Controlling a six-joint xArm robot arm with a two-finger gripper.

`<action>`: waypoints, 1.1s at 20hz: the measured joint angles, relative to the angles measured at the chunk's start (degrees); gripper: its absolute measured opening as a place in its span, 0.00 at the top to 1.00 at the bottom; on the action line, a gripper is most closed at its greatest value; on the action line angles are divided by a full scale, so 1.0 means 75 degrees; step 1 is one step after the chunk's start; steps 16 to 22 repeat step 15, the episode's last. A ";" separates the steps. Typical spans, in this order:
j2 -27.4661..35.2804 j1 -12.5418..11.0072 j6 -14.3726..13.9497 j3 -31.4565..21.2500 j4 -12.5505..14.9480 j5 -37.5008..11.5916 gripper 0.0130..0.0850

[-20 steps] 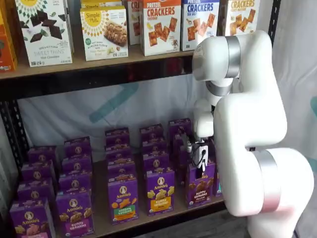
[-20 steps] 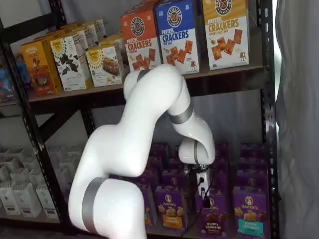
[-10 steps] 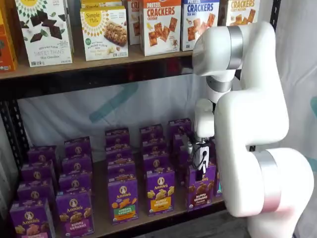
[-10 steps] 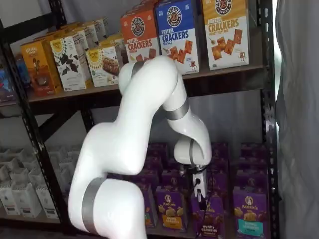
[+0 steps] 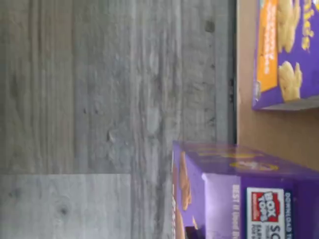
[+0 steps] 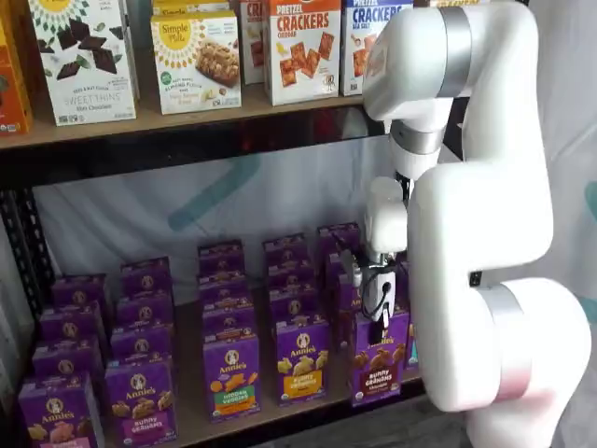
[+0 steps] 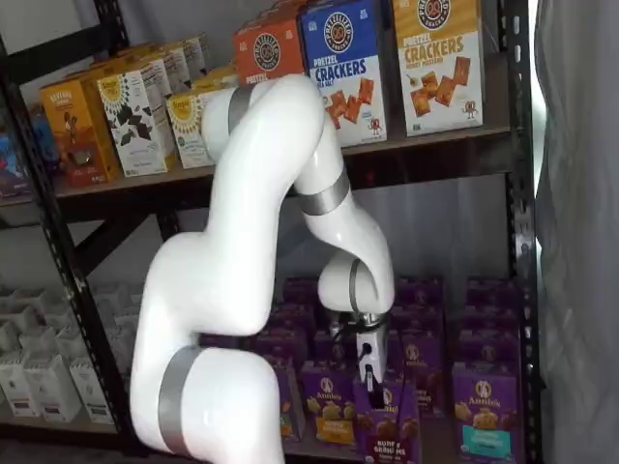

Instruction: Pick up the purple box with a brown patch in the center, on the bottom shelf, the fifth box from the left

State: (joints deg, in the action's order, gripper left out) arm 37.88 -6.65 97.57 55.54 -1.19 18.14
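Note:
The purple box [image 6: 377,360], with brown bunny cookies and "bunny grahams" on its front, hangs from my gripper, partly out past the front edge of the bottom shelf [image 6: 191,411]. In both shelf views my gripper [image 6: 378,315] comes down onto its top, with the fingers closed on it. In a shelf view the box [image 7: 387,427] leans forward out of its row under the gripper [image 7: 371,375]. In the wrist view the box's side with a Box Tops label [image 5: 239,199] reaches out past the shelf board [image 5: 271,129] over the grey floor.
Rows of purple Annie's cartons fill the bottom shelf, among them a yellow-band carton [image 6: 300,359] and a teal-band carton [image 7: 484,411] on either side of the held box. Cracker boxes [image 6: 303,47] stand on the higher board. My white arm [image 6: 476,215] fills the right side.
The gripper has lifted the purple box out of its row at the shelf's front edge, and the box now tilts. The arm's upper joints have risen.

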 joint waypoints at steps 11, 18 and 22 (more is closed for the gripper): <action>-0.1802 0.0330 -0.0017 -0.1674 -0.0333 0.0018 0.83; -0.2439 0.0364 -0.0212 -0.2152 -0.0170 0.0070 0.83; -0.2439 0.0364 -0.0212 -0.2152 -0.0170 0.0070 0.83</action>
